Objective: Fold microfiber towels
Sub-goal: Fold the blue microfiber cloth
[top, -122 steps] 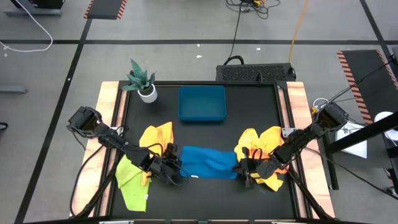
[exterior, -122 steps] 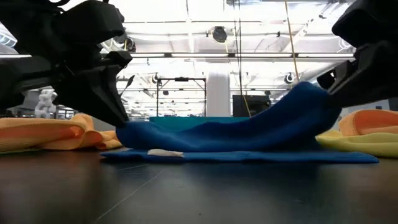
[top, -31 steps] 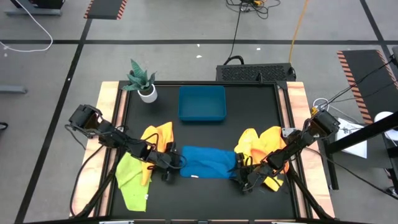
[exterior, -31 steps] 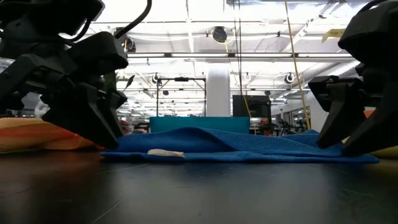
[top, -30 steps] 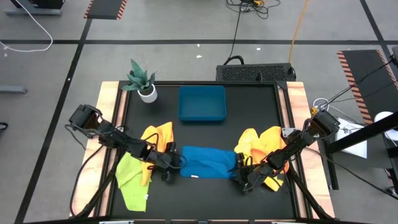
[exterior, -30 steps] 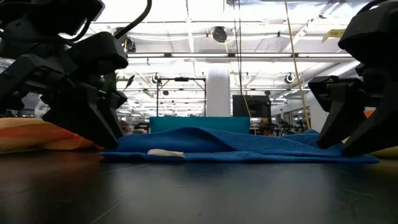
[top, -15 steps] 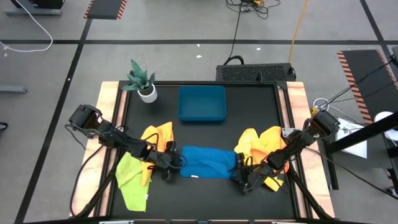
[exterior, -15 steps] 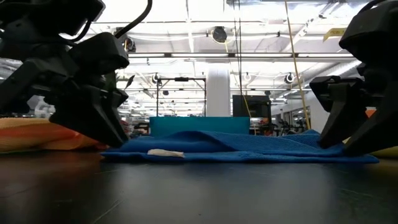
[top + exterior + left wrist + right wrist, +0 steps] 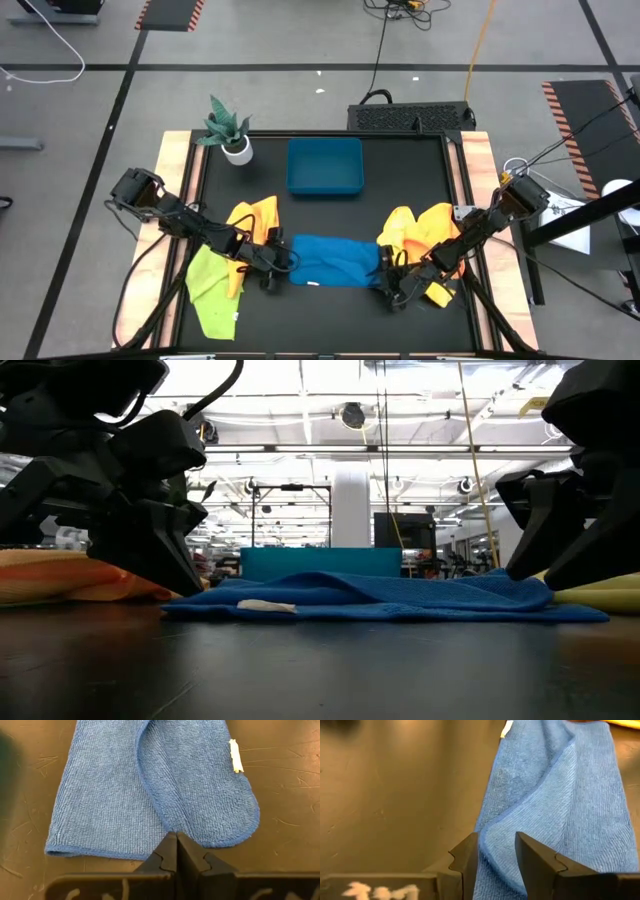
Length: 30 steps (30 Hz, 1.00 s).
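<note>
A lime green towel (image 9: pixel 208 287) lies at the table's near left corner, with a yellow-orange towel (image 9: pixel 254 222) bunched just beyond it. The left gripper (image 9: pixel 277 263) sits low at the left end of the blue towel (image 9: pixel 330 261); its fingers (image 9: pixel 176 854) are pressed together at the towel's edge fold, and whether cloth is pinched between them cannot be told. The blue towel lies flat and loosely folded across the near middle of the black table (image 9: pixel 320 215), a small white tag (image 9: pixel 235 756) on its near edge. Far behind it rests a blue tray (image 9: pixel 324 166), and a potted plant (image 9: pixel 229 129) stands at the far left corner. The right gripper (image 9: pixel 391 281) is at the towel's right end, fingers (image 9: pixel 468 857) parted astride the towel's edge, not clamped. Another yellow and orange towel pile (image 9: pixel 424 235) crowds close behind that arm.
</note>
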### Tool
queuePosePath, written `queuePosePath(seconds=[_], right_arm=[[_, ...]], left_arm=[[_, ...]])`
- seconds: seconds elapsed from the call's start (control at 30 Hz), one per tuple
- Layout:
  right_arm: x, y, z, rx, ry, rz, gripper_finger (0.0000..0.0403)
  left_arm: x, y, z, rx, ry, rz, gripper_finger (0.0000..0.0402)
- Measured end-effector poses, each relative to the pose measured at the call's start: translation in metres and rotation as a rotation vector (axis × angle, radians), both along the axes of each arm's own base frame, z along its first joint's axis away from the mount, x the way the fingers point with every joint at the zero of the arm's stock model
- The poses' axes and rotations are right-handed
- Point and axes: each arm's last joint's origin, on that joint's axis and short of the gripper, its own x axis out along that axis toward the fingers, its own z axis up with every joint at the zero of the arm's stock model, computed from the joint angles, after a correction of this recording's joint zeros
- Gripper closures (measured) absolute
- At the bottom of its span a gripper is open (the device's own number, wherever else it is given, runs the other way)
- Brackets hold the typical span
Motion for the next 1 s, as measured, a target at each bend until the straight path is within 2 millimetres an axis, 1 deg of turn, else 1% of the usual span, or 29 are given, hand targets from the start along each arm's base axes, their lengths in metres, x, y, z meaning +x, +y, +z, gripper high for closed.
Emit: queuePosePath(seconds=[0.13,0.27,0.47,0.6,0.8,0.9,1.0], right_arm=[[-0.001,0.000,-0.001,-0.004,0.011,0.001,0.0280],[-0.001,0.000,-0.002,-0.005,0.012,0.000,0.0280],[-0.001,0.001,-0.009,0.009,0.047,0.003,0.0280],[-0.001,0.001,-0.011,0.011,0.050,-0.002,0.0280],[0.000,0.001,-0.010,0.017,0.039,0.002,0.0294],[0.000,0.002,-0.009,0.020,0.035,0.003,0.0300],[0.000,0.002,-0.009,0.021,0.034,0.002,0.0302]], left_arm=[[0.000,0.000,0.000,0.004,0.000,-0.005,0.0393],[0.000,0.000,0.000,0.004,0.000,-0.005,0.0398],[0.000,0.000,0.000,0.004,0.000,-0.005,0.0399],[0.000,0.000,0.000,0.004,0.000,-0.006,0.0396],[0.000,0.000,0.000,-0.010,0.003,0.004,0.0398],[-0.001,0.000,0.003,-0.024,0.006,0.018,0.0379],[-0.005,0.002,0.011,-0.020,0.025,0.022,0.0339]])
